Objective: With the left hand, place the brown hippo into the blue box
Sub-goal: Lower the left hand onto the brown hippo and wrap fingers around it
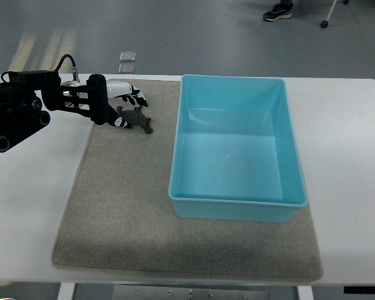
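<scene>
The brown hippo (pixel 139 118) is a small dark toy lying on the grey mat (pixel 125 206) near its far left corner. My left hand (pixel 126 107) comes in from the left edge and sits right at the hippo's left end. Its white and black fingers (pixel 132 94) reach out just beyond the toy, and a lower finger touches the toy's near-left side. The fingers look spread rather than closed on it. The blue box (pixel 237 203) stands on the mat to the right of the hippo, with nothing in it. My right arm is out of view.
The mat lies on a white table (pixel 31 200). Two small square tiles (pixel 127 61) sit on the floor past the table's far edge. A person's shoe (pixel 278 11) and a caster wheel (pixel 324 24) show at the top.
</scene>
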